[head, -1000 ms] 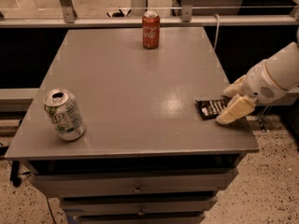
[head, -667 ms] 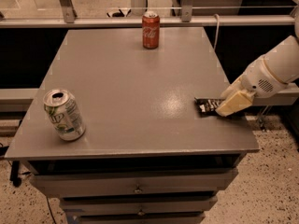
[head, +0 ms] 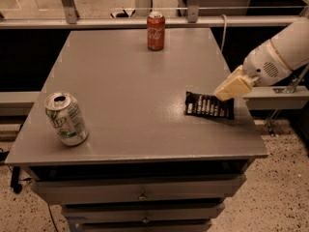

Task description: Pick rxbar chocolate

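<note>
The rxbar chocolate (head: 209, 105) is a flat black wrapper with rows of white lettering. It is tipped up off the grey table (head: 125, 95) near the right edge. My gripper (head: 225, 93) comes in from the right on a white arm. Its cream tip is at the bar's upper right edge, touching it. Most of the bar shows; only its far right corner is covered by the gripper.
A red cola can (head: 156, 31) stands upright at the table's back edge. A green-and-white can (head: 66, 118) stands tilted near the front left corner. Drawers (head: 140, 195) are below the table top. A rail and glass run behind the table.
The gripper has lifted and moved toward the upper left, uncovering most of the bar. The bar now is a little further left than before. The cans have not moved.
</note>
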`<state>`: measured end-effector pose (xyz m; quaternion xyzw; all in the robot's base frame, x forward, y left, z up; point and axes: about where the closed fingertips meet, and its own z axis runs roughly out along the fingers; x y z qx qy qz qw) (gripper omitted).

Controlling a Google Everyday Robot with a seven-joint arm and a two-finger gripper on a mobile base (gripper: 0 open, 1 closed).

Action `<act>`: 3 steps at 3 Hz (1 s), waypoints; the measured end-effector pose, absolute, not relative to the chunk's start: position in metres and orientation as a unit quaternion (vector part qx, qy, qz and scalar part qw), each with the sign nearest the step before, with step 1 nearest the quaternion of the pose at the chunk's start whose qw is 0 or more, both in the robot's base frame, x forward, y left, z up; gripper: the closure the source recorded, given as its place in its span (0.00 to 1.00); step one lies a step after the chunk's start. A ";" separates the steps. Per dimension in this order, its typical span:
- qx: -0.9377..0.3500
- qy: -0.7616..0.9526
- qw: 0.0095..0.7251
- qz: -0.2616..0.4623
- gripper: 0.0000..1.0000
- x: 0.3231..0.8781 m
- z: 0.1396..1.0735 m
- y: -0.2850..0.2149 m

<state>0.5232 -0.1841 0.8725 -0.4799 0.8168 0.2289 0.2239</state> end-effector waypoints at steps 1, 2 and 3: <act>-0.476 0.803 0.240 0.268 1.00 0.523 0.891 -0.165; -0.471 0.792 0.260 0.289 1.00 0.528 0.907 -0.153; -0.470 0.777 0.291 0.301 1.00 0.537 0.930 -0.139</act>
